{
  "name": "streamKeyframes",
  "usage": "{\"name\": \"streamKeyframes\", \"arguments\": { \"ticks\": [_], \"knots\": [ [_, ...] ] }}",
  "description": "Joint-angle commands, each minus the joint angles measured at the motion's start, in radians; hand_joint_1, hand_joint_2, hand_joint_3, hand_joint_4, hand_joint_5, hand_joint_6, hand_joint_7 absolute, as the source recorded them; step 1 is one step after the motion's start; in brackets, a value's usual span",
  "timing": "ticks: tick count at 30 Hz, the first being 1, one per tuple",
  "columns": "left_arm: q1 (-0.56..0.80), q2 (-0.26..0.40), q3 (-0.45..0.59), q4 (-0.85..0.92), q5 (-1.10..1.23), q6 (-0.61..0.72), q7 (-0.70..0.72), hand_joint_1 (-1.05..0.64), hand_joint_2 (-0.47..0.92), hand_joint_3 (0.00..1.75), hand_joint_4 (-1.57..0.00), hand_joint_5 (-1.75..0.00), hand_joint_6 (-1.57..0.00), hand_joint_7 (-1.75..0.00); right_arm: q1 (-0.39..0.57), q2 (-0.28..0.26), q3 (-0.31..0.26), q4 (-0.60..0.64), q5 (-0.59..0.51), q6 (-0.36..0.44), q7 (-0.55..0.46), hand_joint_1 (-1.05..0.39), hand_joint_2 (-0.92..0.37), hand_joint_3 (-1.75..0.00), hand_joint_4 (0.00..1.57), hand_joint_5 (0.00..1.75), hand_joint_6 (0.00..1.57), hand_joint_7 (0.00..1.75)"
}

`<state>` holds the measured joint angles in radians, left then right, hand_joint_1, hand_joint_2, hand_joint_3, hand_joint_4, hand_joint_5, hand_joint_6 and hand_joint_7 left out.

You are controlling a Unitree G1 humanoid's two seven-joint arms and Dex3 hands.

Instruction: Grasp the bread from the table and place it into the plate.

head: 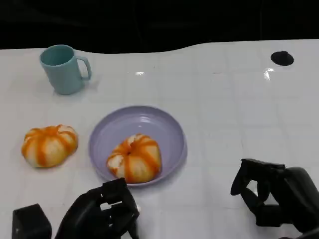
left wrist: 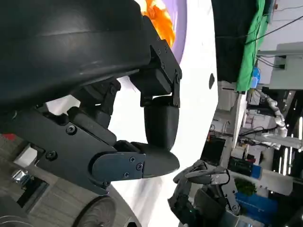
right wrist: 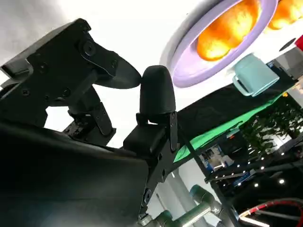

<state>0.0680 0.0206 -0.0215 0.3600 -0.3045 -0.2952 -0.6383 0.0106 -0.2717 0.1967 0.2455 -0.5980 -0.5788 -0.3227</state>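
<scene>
A round orange-and-white striped bread (head: 134,158) lies in the near part of the lilac plate (head: 159,127) at the table's middle; it also shows in the right wrist view (right wrist: 226,32) inside the plate (right wrist: 189,66). A second striped bread (head: 49,145) rests on the table left of the plate. My left hand (head: 102,211) hovers just in front of the plate's near rim, fingers curled and holding nothing. At the lower right, my right hand (head: 271,194) sits well clear of the plate, fingers bent with nothing in them. The left wrist view catches an edge of bread (left wrist: 158,19) and plate (left wrist: 182,23).
A teal mug (head: 64,68) stands at the back left. A small black round spot (head: 282,58) marks the table's far right. The table's far edge borders a dark background. White tabletop spreads between the plate and my right hand.
</scene>
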Motion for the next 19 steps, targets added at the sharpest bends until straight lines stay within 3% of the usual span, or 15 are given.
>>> {"name": "streamKeyframes", "arguments": {
  "ticks": [1,12,19],
  "knots": [
    [-0.005,0.017,0.014,0.018,0.001,-0.009,-0.007,-0.60,0.70,0.59,-0.79,-1.75,-0.75,-1.45,-0.019,-0.006,0.006,0.047,-0.005,-0.033,-0.035,-0.24,-0.45,-1.15,0.83,1.75,0.72,1.42],
    [-0.006,0.024,0.014,0.017,0.000,-0.010,-0.013,-0.59,0.70,0.60,-0.78,-1.75,-0.75,-1.44,-0.024,0.010,0.010,0.075,0.066,-0.047,0.007,-0.25,-0.44,-1.18,0.80,1.72,0.73,1.36],
    [-0.004,0.022,0.017,0.018,-0.002,-0.015,-0.019,-0.58,0.71,0.60,-0.77,-1.75,-0.74,-1.44,-0.025,0.013,0.006,0.100,0.118,-0.098,0.034,-0.21,-0.41,-1.20,0.84,1.67,0.78,1.26]
  ]
}}
